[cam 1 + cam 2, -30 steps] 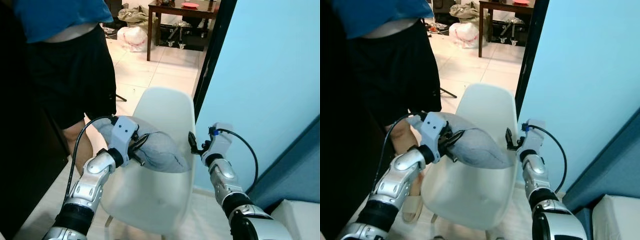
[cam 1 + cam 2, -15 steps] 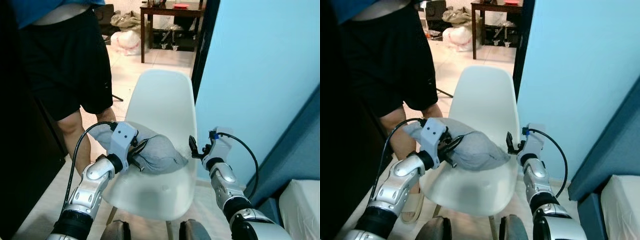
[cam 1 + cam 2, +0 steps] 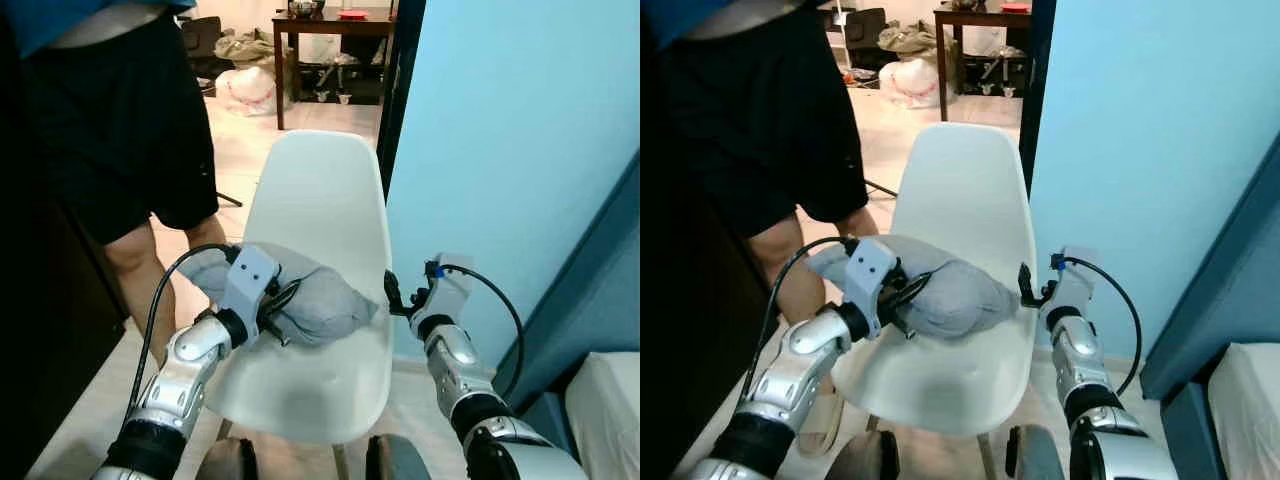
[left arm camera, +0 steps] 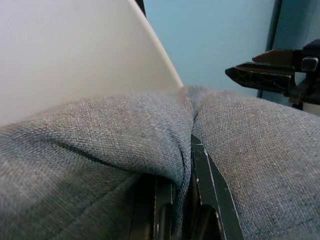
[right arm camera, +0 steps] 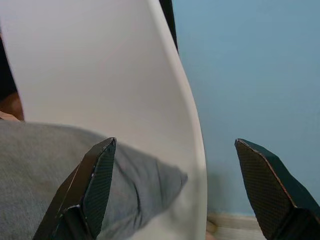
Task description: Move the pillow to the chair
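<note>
1. The left arm reaches forward and a little inward, bent at the elbow, with a black cable looping over the forearm.
2. The left gripper (image 3: pixel 283 300) has its two black fingers (image 4: pixel 207 175) pinched tight on grey cloth.
3. The right arm is raised, with the wrist pointing inward.
4. The right gripper (image 5: pixel 177 192) has its fingers spread wide apart and holds nothing.

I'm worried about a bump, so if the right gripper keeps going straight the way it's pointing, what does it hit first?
Probably the white chair: its edge sits between the open right gripper's fingers, the grey pillow beside it. Depth is unclear.
</note>
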`<state>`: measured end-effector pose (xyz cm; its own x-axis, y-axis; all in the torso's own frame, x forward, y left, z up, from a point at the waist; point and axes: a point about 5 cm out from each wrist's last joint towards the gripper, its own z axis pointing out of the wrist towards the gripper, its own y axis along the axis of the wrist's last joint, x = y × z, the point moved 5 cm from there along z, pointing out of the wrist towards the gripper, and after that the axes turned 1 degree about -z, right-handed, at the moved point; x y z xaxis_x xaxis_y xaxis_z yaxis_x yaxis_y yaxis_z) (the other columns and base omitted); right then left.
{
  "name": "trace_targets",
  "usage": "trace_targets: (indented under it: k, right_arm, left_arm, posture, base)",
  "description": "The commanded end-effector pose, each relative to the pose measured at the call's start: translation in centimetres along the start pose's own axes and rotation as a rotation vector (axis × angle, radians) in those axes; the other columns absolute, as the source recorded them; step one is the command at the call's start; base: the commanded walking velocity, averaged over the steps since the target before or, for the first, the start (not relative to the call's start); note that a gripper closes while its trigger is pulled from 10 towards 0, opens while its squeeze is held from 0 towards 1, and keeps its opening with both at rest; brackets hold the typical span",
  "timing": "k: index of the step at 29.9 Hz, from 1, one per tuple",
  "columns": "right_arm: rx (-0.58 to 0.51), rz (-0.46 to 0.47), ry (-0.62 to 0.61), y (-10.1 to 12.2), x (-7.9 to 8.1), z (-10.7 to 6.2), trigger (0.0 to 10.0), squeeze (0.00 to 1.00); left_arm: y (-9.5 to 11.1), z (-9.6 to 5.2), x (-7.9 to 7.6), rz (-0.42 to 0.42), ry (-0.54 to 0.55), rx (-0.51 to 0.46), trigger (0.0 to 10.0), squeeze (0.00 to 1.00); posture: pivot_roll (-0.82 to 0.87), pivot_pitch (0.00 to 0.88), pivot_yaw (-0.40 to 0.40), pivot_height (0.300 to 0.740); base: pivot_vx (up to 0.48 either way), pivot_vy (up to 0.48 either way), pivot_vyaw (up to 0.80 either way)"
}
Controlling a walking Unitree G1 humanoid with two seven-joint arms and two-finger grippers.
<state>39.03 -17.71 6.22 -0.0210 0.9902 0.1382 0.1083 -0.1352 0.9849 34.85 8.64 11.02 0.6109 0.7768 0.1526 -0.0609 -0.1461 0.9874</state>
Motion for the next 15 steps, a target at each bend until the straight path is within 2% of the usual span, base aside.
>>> trace_targets:
  k: [1,2,4,5,6,7,8,10,13,15]
  right_arm:
    - [-0.006,0.004,0.000,0.3,0.0,0.1,10.0,0.00]
    - [-0.004,-0.001,0.003,0.3,0.1,0.2,10.0,0.00]
    - [-0.003,-0.003,0.008,0.3,0.2,0.2,10.0,0.00]
    - [-0.003,-0.003,0.008,0.3,0.2,0.2,10.0,0.00]
    - [0.014,0.008,0.037,0.0,0.7,0.2,10.0,0.00]
    - [0.014,0.008,0.037,0.0,0.7,0.2,10.0,0.00]
    - [0.034,0.021,0.068,-0.3,1.2,0.2,10.0,0.00]
    - [0.038,0.024,0.074,-0.4,1.3,0.2,10.0,0.00]
    - [0.131,-0.018,0.297,-2.7,4.8,-0.8,10.0,0.00]
    - [0.167,-0.087,0.394,-3.6,5.9,-1.4,10.0,0.00]
  left_arm:
    - [-1.2,-0.2,-0.1,0.010,-0.002,0.047,10.0,0.00]
    - [-2.5,-0.6,1.1,-0.014,0.099,0.066,10.0,0.00]
    - [-3.8,-0.9,1.6,-0.024,0.162,0.100,10.0,0.00]
    - [-3.8,-0.9,1.6,-0.024,0.162,0.100,10.0,0.00]
    - [-4.9,-1.1,1.4,-0.022,0.176,0.136,10.0,0.00]
    - [-4.9,-1.1,1.4,-0.022,0.176,0.136,10.0,0.00]
    - [-5.8,-1.3,1.1,-0.020,0.180,0.162,10.0,0.00]
    - [-5.9,-1.4,1.1,-0.019,0.181,0.167,10.0,0.00]
    - [-7.8,-2.0,0.2,-0.014,0.177,0.238,10.0,0.00]
    - [-8.6,-2.3,-0.1,0.005,0.172,0.273,10.0,0.00]
  posture:
    - [0.02,0.000,-0.051,0.586]
    - [0.02,0.000,-0.053,0.586]
    - [0.02,0.000,-0.057,0.586]
    - [0.02,0.000,-0.057,0.586]
    - [0.02,0.000,-0.060,0.586]
    - [0.02,0.000,-0.060,0.586]
    - [0.02,0.000,-0.060,0.586]
    - [0.02,0.000,-0.060,0.586]
    - [0.02,0.000,-0.061,0.586]
    - [0.02,0.000,-0.062,0.586]
  base:
    - [0.000,0.000,0.00]
    - [0.000,0.000,0.00]
    - [0.000,0.000,0.00]
    - [0.000,0.000,0.00]
    - [0.000,0.000,0.00]
    - [0.000,0.000,0.00]
    - [0.000,0.000,0.00]
    - [0.000,0.000,0.00]
    - [0.000,0.000,0.00]
    - [0.000,0.000,0.00]
